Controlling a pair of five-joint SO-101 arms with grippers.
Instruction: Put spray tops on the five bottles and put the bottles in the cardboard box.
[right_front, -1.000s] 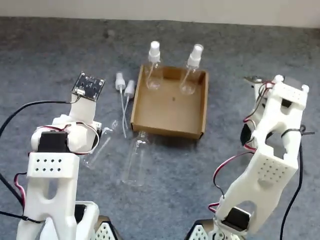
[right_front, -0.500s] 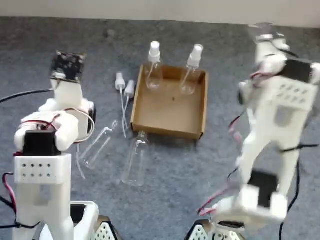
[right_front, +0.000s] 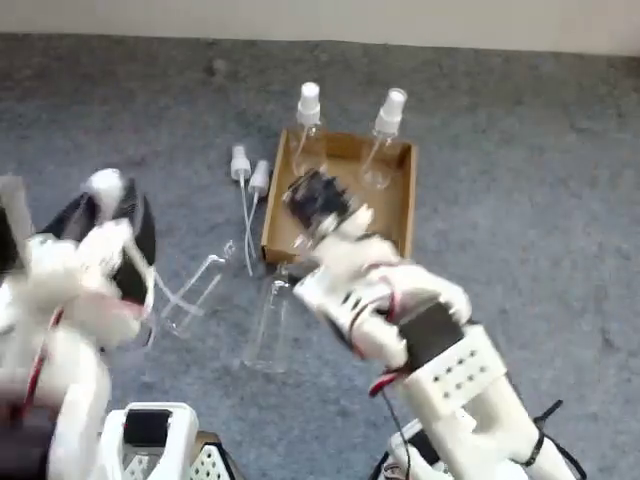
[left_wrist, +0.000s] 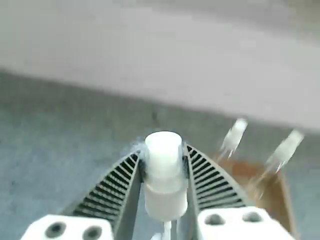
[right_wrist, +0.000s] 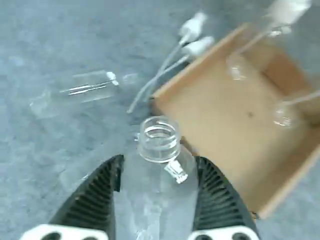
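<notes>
Spray top (left_wrist: 163, 182) sits clamped in the left gripper (left_wrist: 163, 151) at the left, thin stem trailing. Right of it, by the cardboard box's (right_wrist: 225, 125) near-left corner, an open bottle (right_wrist: 159, 136) is held between the right gripper's (right_wrist: 159, 161) jaws. Best to keep hold of the body, leaving the neck clear, stand it upright, then feed the stem straight into the mouth before pressing down.

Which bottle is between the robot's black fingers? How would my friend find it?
Find the cardboard box. By its near left corner a clear bottle is held above the carpet, open neck towards the box. It has no spray top, unlike the two bottles standing in the box, and is held up, unlike the two lying bottles.
</notes>
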